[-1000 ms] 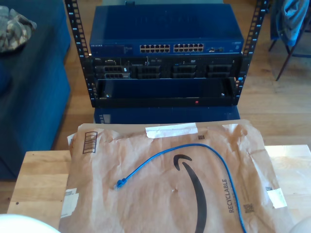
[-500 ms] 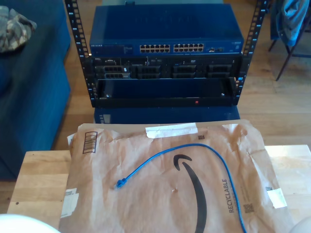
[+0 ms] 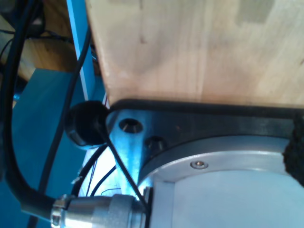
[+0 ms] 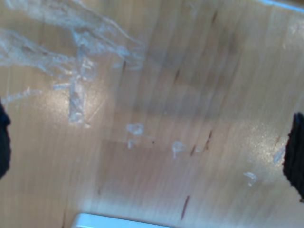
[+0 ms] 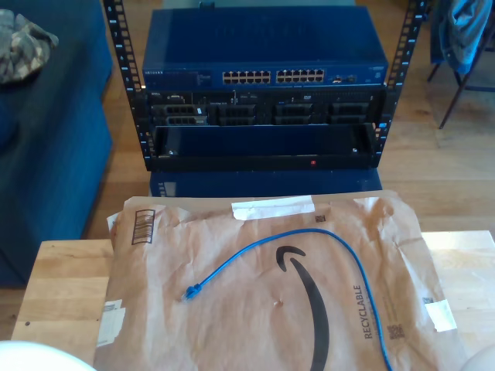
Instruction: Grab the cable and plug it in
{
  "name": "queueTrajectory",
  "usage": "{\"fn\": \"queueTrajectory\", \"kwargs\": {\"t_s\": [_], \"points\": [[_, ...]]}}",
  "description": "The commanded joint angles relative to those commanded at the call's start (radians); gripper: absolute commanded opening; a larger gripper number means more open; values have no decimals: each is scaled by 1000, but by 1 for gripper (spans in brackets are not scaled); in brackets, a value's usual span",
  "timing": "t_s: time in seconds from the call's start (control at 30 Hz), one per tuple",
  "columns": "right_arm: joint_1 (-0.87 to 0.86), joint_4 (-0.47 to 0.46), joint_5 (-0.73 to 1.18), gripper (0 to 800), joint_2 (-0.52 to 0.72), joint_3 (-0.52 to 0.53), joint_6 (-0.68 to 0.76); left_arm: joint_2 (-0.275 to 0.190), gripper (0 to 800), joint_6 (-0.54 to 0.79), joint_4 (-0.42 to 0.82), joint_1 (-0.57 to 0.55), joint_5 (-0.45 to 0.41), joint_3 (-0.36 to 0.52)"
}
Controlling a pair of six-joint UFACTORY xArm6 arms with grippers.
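Note:
The cable is thin and bright blue and lies in an arc on a sheet of brown paper. Its small blue plug rests toward the exterior view's left, and the other end runs off the bottom edge. Nothing touches it. Beyond the table, a blue network switch shows a row of ports. My second gripper is open close above bare wood, with dark fingertips far apart. One dark pad of my first gripper shows beside a black base plate; its other finger is hidden.
The paper covers most of a wooden table. A black rack holds the switch and other units. Blue upholstery fills the exterior view's left. White rounded arm parts sit at that view's bottom corners. Thick black cables hang by the table edge.

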State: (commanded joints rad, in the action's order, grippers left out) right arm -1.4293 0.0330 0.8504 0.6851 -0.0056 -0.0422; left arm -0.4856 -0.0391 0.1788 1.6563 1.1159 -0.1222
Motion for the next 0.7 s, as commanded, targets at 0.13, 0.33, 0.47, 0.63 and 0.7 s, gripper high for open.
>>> {"fn": "queueTrajectory", "kwargs": {"t_s": [0.13, 0.33, 0.47, 0.63, 0.7], "points": [[2, 2, 29, 797, 32, -18, 2, 6, 800, -3, 3, -3, 3, 5], [3, -5, 101, 796, 38, -69, 78, -2, 800, -8, 5, -2, 9, -9], [5, 3, 315, 794, 38, -199, 163, -28, 800, -21, 8, -3, 61, -38], [109, 5, 433, 793, 34, -354, 330, -74, 800, -51, 2, -37, 221, -161], [167, 5, 436, 792, 31, -394, 410, -75, 800, -98, -23, -109, 301, -236]]}}
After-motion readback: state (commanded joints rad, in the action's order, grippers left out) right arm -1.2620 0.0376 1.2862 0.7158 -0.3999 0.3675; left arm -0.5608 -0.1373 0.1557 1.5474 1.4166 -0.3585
